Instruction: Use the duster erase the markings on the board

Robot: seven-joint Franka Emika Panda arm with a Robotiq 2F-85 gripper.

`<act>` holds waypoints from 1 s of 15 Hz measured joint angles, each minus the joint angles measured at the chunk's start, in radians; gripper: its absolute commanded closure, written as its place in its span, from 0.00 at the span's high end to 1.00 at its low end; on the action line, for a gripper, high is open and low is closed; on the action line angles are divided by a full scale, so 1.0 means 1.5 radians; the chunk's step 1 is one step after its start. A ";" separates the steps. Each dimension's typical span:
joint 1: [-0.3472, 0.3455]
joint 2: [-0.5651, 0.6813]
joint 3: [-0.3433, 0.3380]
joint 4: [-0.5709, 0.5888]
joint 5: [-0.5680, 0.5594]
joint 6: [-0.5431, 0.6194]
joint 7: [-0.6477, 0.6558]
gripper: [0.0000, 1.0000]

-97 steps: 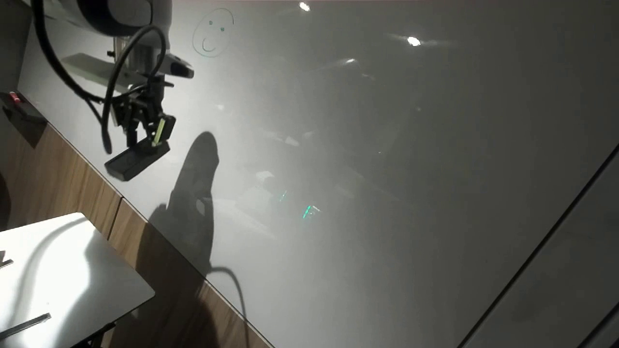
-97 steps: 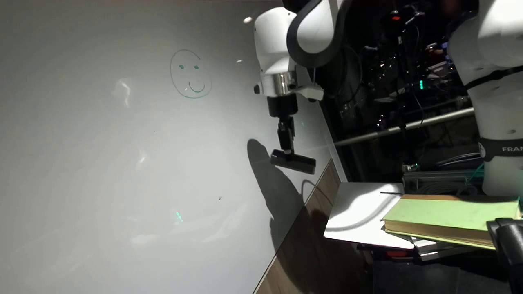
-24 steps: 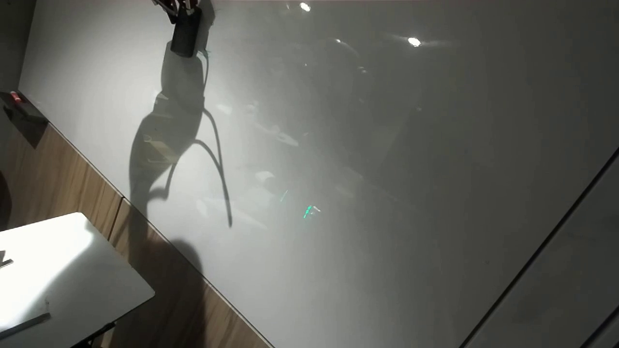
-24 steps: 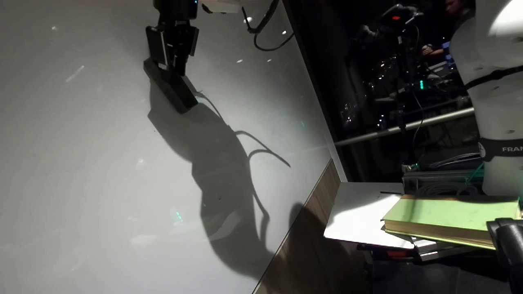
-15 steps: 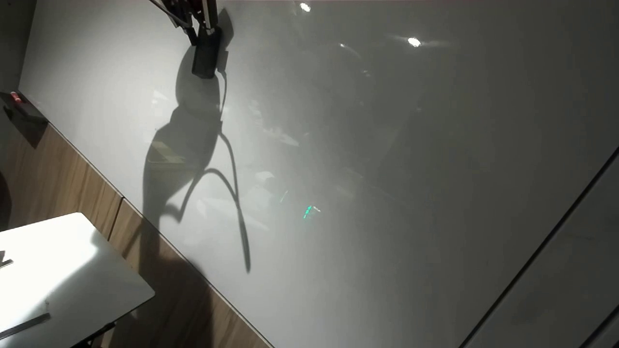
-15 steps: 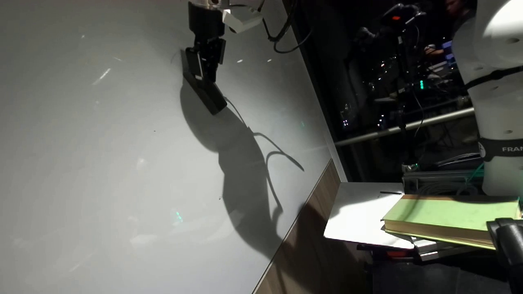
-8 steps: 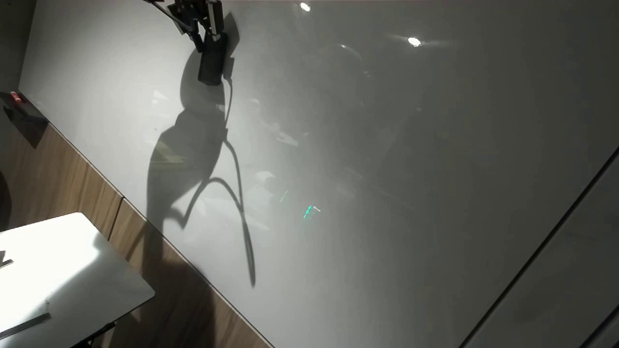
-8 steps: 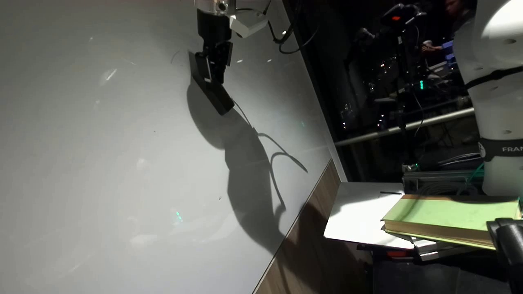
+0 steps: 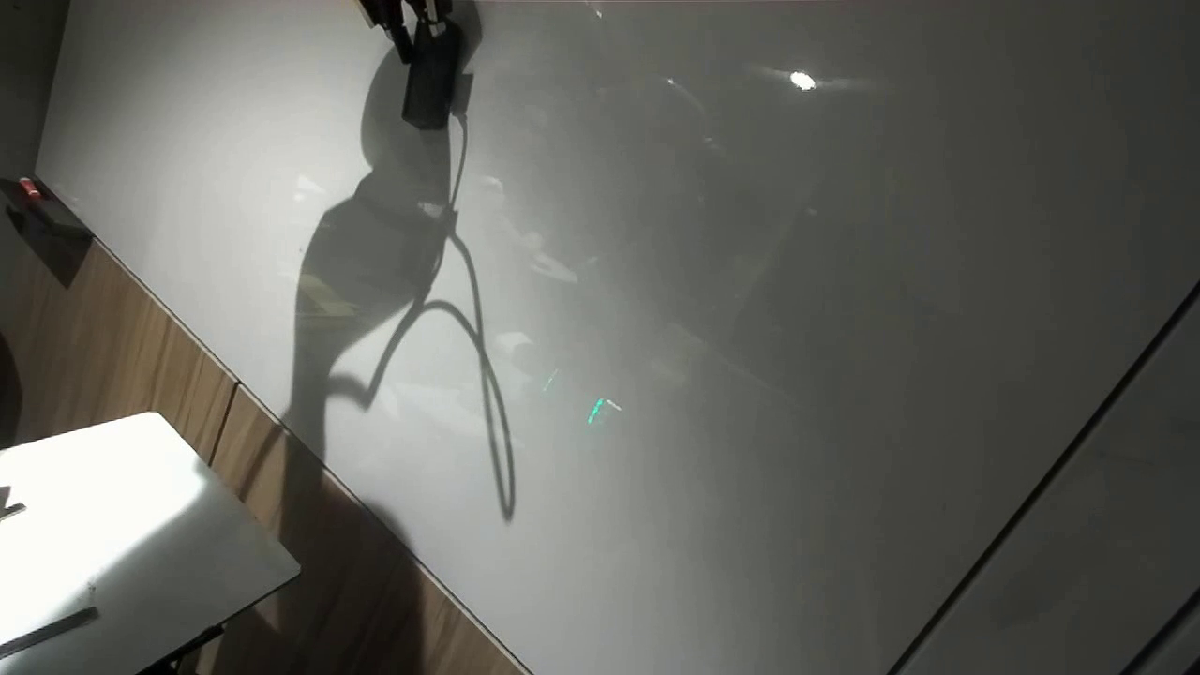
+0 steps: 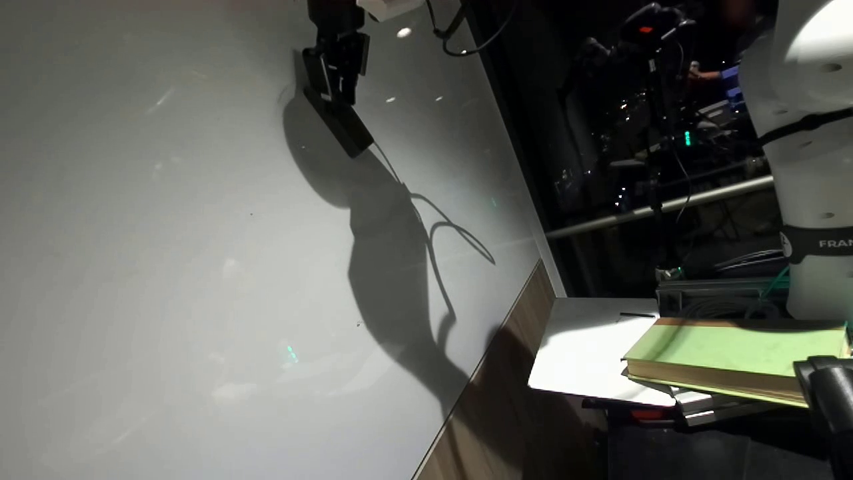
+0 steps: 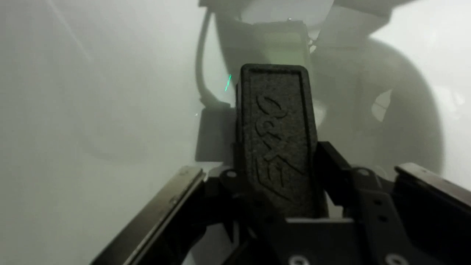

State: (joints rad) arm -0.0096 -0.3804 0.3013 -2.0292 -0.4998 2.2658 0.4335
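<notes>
The board (image 9: 750, 281) is a large glossy grey-white panel filling much of both exterior views (image 10: 166, 280). My gripper (image 10: 338, 99), at the top of both exterior views (image 9: 420, 42), is shut on the duster (image 10: 350, 133). The duster is a dark grey oblong block, also in an exterior view (image 9: 431, 89). In the wrist view the fingers (image 11: 278, 158) clasp the sides of the duster (image 11: 278, 110), lettered face showing. It is tilted close over the board; contact cannot be told. A faint arc of the markings (image 10: 282, 97) shows left of the gripper; eyes and mouth do not show.
A wooden panel (image 9: 141, 309) borders the board's lower edge. A white tabletop (image 9: 141, 544) stands in front of it, with a green book (image 10: 733, 350) beside the robot base (image 10: 813, 200). A dark ledge with a red item (image 9: 33, 190) sits at far left.
Since 6.5 s ago my gripper carried the duster up from near the wooden panel onto the smiley face, most of which has vanished. In the last half second it moved slightly upward.
</notes>
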 measured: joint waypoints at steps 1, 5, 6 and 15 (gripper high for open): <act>0.000 0.000 0.001 0.015 0.000 -0.010 0.000 0.27; 0.000 0.011 0.013 0.060 0.000 -0.045 0.001 0.27; 0.000 0.015 0.017 0.067 0.000 -0.052 0.003 0.27; 0.032 0.076 0.092 0.122 -0.037 -0.053 0.070 0.27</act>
State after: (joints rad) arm 0.0389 -0.2659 0.4397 -1.8463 -0.5553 2.1859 0.5378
